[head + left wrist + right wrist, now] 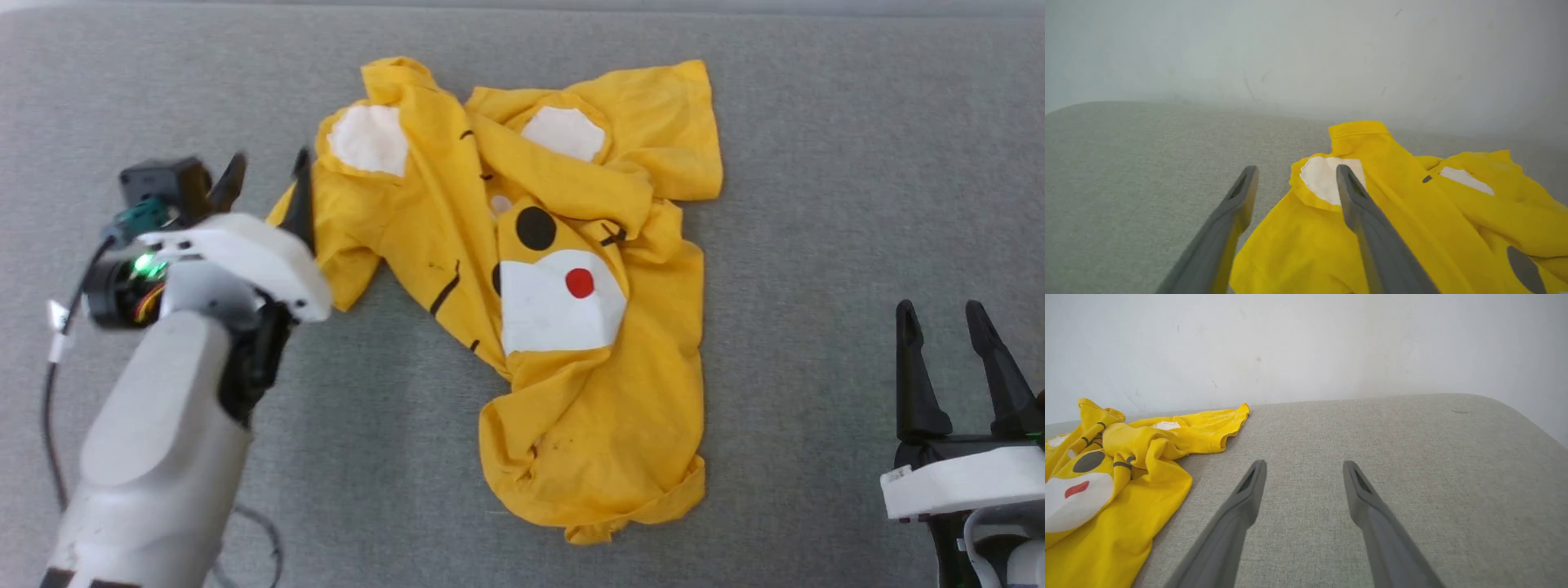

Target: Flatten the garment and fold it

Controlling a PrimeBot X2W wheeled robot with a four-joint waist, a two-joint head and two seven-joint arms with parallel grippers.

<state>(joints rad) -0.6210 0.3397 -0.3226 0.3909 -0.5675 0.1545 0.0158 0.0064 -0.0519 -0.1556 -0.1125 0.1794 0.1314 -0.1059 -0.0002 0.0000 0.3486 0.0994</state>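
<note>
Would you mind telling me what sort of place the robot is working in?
Likely an indoor test setup: a grey fabric-covered surface with rounded corners, perhaps a padded table or bed, against a bare white wall, with a crumpled yellow garment lying on it.

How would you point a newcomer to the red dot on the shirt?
On the grey fabric surface lies a crumpled yellow garment. Near its middle is a large white patch; the red dot on it, below a bigger black dot, is the only red mark.

I get soft, even, bright light; faint shadows hug the garment (588, 408); wrist views stretch and blur near edges.
</note>
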